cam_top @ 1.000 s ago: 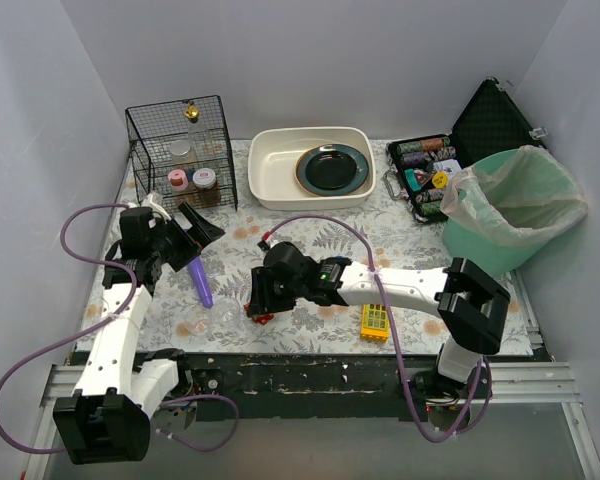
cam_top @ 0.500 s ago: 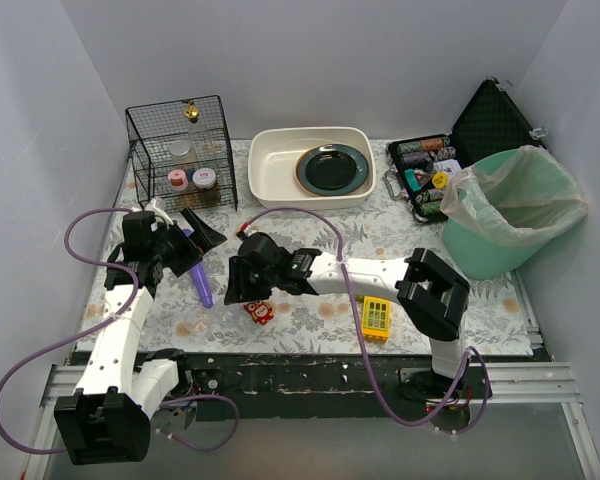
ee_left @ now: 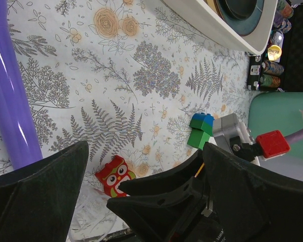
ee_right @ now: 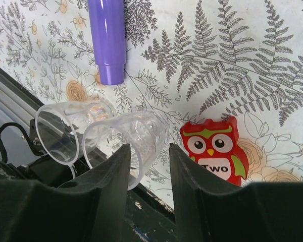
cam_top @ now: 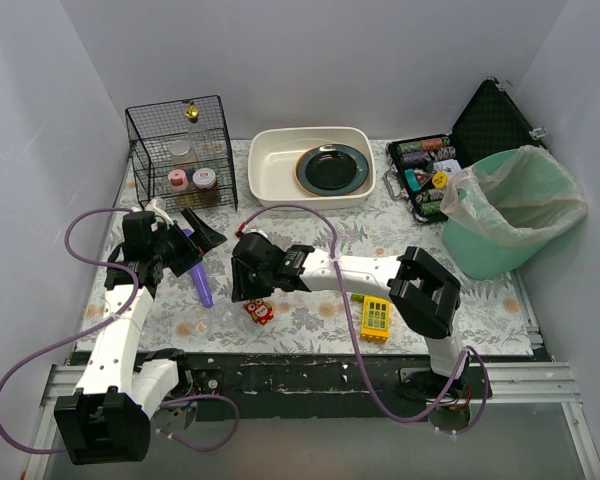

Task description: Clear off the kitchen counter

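Observation:
The kitchen counter (cam_top: 310, 238) has a white fern-print top. On it near the front are two clear plastic cups (cam_top: 213, 316) standing upright, a red owl block (cam_top: 258, 312) and a purple tube (cam_top: 199, 283). My right gripper (cam_top: 238, 292) is open and low over the cups. In the right wrist view my right gripper (ee_right: 149, 148) has the nearer cup (ee_right: 134, 138) partly between its fingers, with the owl block (ee_right: 215, 148) just to the right. My left gripper (cam_top: 188, 246) is wide open and empty above the purple tube (ee_left: 10, 101).
A white basin (cam_top: 280, 180) holding a dark plate stands at the back. There is a wire rack (cam_top: 180, 150) with jars at back left, an open black case (cam_top: 425, 170) and a green bin (cam_top: 515, 215) on the right. A yellow block (cam_top: 376, 318) and a green-blue block (ee_left: 201, 131) lie near the front.
My right gripper has moved left, off the red owl block, to the clear cups. The left arm has barely moved.

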`<act>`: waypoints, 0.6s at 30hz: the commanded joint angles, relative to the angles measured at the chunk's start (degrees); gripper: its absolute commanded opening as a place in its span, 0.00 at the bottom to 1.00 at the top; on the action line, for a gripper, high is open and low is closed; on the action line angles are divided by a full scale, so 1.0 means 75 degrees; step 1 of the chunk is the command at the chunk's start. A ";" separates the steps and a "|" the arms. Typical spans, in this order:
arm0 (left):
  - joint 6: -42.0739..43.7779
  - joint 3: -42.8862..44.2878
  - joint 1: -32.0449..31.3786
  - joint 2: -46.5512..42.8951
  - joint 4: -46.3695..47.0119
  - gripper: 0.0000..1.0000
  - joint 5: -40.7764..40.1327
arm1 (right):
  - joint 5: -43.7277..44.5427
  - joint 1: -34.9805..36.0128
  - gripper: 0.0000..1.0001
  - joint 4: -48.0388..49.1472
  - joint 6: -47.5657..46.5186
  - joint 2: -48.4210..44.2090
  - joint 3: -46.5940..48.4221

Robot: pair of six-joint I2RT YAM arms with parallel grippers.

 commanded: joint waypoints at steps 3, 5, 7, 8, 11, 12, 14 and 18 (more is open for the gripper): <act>0.0125 -0.0088 0.0027 0.0018 0.0035 0.97 0.0071 | -0.0058 0.0128 0.43 -0.0124 -0.0201 0.0440 0.0538; 0.0113 -0.0088 0.0039 0.0030 0.0035 0.97 0.0082 | -0.0070 0.0187 0.43 -0.0159 -0.0213 0.0511 0.0608; 0.0136 -0.0100 0.0039 0.0030 0.0035 0.97 0.0082 | -0.0047 0.0187 0.40 -0.0171 -0.0213 0.0558 0.0643; 0.0148 -0.0088 0.0039 0.0019 0.0035 0.97 0.0071 | -0.0023 0.0187 0.37 -0.0195 -0.0213 0.0558 0.0644; 0.0160 -0.0088 0.0039 0.0019 0.0012 0.97 0.0071 | 0.0152 0.0187 0.26 -0.0183 -0.0201 0.0406 0.0539; 0.0160 -0.0076 0.0027 0.0007 0.0012 0.97 0.0071 | 0.0257 0.0199 0.21 -0.0160 -0.0166 0.0289 0.0469; 0.0148 -0.0065 0.0027 0.0007 0.0023 0.97 0.0071 | 0.0398 0.0164 0.12 -0.0032 -0.0061 -0.0026 0.0246; 0.0102 -0.0030 0.0038 0.0007 0.0023 0.98 0.0164 | 0.0096 -0.0198 0.01 0.0741 0.0337 -0.0823 -0.0771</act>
